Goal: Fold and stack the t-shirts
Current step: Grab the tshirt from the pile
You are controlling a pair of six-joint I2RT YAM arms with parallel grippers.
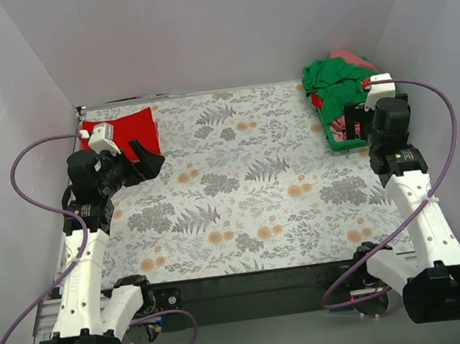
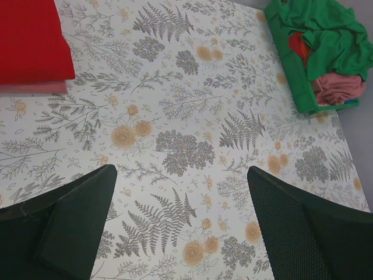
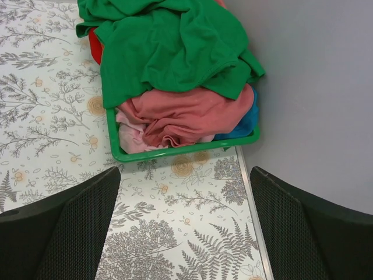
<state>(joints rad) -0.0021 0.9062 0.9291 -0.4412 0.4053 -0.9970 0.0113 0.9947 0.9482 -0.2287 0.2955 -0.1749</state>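
A folded red t-shirt [image 1: 120, 128] lies at the table's back left corner; the left wrist view shows it [image 2: 29, 41] resting on a folded pink one [image 2: 32, 87]. At the back right, a crumpled green t-shirt [image 1: 331, 75] tops a pile in the green basket [image 1: 340, 145]. In the right wrist view the green t-shirt [image 3: 169, 46] covers a pink t-shirt [image 3: 186, 116], with a bit of red cloth [image 3: 95, 49] at the left. My left gripper [image 2: 180, 175] hangs open and empty just right of the folded stack. My right gripper [image 3: 185, 175] is open and empty just before the basket.
A floral cloth [image 1: 240, 187] covers the table. Grey walls close in the back and both sides; the basket [image 3: 175, 150] sits against the right wall [image 3: 315, 87]. Blue cloth [image 3: 247, 119] and pale pink cloth [image 3: 131, 135] also lie in the basket.
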